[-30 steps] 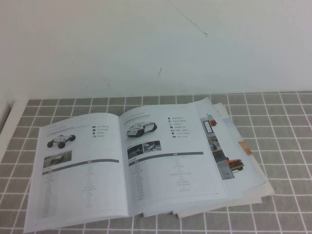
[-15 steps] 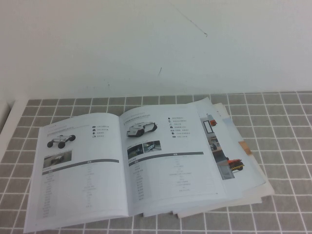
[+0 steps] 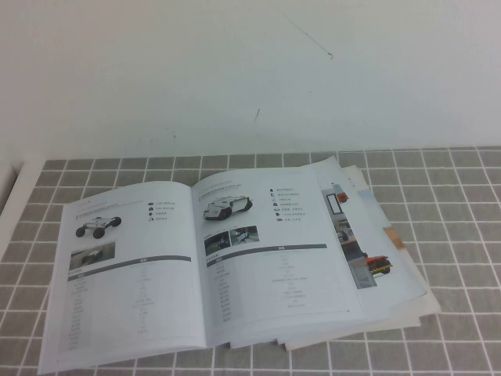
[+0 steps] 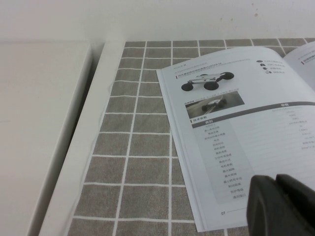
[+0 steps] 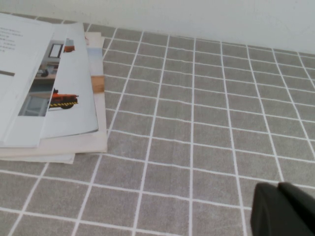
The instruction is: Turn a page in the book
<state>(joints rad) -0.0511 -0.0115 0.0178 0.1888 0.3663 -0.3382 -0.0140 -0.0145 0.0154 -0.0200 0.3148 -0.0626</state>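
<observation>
White book (image 3: pixel 235 274), grey-checked cloth (image 3: pixel 462 204)

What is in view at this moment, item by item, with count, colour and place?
Large thin white glossy catalogue book: one, white, lying open mid-table.
Thin glossy page with the white-black robot vehicle: one, white, lying flat as the right-hand leaf.
Grey tiled cloth with white grid lines: one, under the book.
White wall: behind the table.
Left gripper: one, black, above the book's near left corner.
Right gripper: one, black, shut, over bare cloth to the book's right.
</observation>
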